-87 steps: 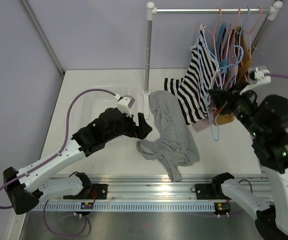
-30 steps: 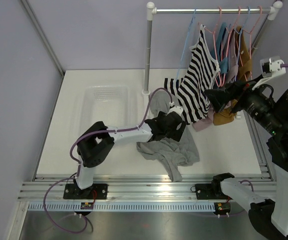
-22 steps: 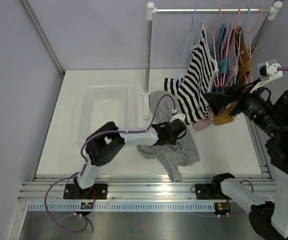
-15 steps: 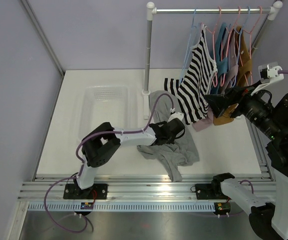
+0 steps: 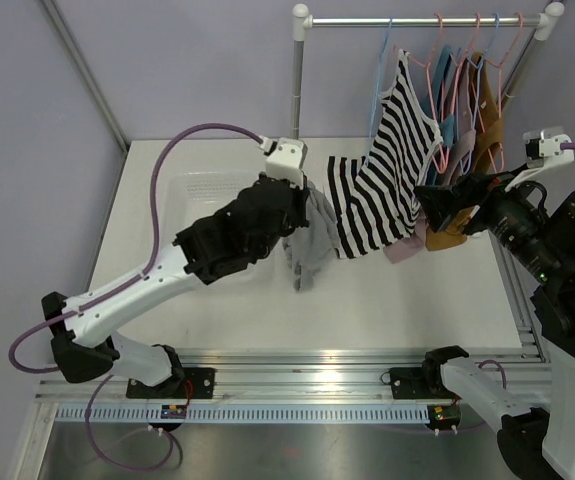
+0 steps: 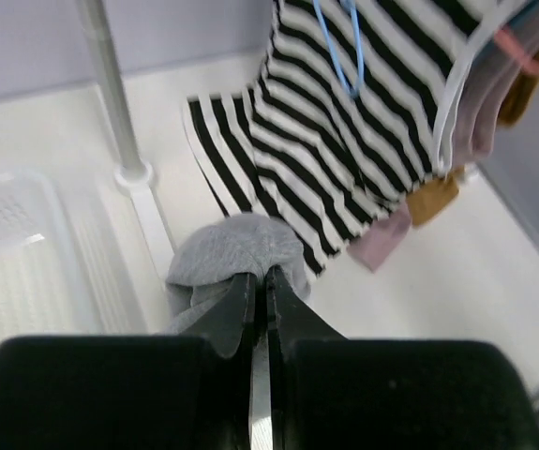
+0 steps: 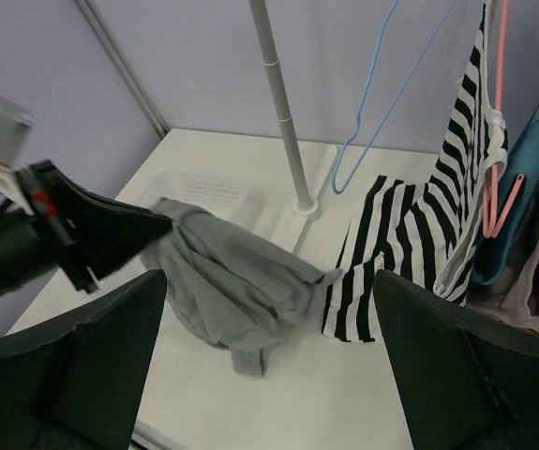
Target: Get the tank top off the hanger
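The grey tank top hangs bunched from my left gripper, clear of any hanger and lifted off the table in front of the rack pole. In the left wrist view the jaws are shut on a fold of the grey tank top. An empty blue hanger hangs on the rail beside the striped top. My right gripper is open at the right, close to the hanging clothes and holding nothing. Its view shows the grey top drooping from the left gripper.
The rack pole stands on its foot at the table's back middle, carrying the rail. Several more garments on pink and blue hangers crowd the rail's right end. A clear plastic basket sits at the back left.
My left gripper has shut on the grey tank top and lifted it off the table, up and back to the left. The right arm has barely moved.
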You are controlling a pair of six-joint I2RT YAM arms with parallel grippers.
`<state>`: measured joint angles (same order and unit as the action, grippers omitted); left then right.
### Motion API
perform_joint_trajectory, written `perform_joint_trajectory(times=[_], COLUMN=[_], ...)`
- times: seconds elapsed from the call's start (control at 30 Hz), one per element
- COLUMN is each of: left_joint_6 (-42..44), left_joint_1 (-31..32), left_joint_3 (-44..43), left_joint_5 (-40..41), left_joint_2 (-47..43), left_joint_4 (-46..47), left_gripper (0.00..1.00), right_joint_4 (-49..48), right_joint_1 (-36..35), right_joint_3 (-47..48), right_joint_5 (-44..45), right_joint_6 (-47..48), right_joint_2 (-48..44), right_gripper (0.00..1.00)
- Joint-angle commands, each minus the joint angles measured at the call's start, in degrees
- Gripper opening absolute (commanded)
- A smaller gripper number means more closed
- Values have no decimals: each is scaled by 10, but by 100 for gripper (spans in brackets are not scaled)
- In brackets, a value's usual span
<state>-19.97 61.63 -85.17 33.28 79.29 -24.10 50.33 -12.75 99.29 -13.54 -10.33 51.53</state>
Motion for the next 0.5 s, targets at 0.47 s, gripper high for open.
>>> perform_joint_trajectory(times=[0.47], left_joint_6=[97], left_joint_1=[-213], left_joint_3=[-237], left_joint_5=[9], left_joint_2=[-52], left_joint_4=[-158], left_gripper=[0], right_joint_4=[-37], right_joint_1=[-2], right_joint_3=[-22], right_joint_5=[120], right_joint_6=[-17], right_joint_2=[-3], right_gripper=[99])
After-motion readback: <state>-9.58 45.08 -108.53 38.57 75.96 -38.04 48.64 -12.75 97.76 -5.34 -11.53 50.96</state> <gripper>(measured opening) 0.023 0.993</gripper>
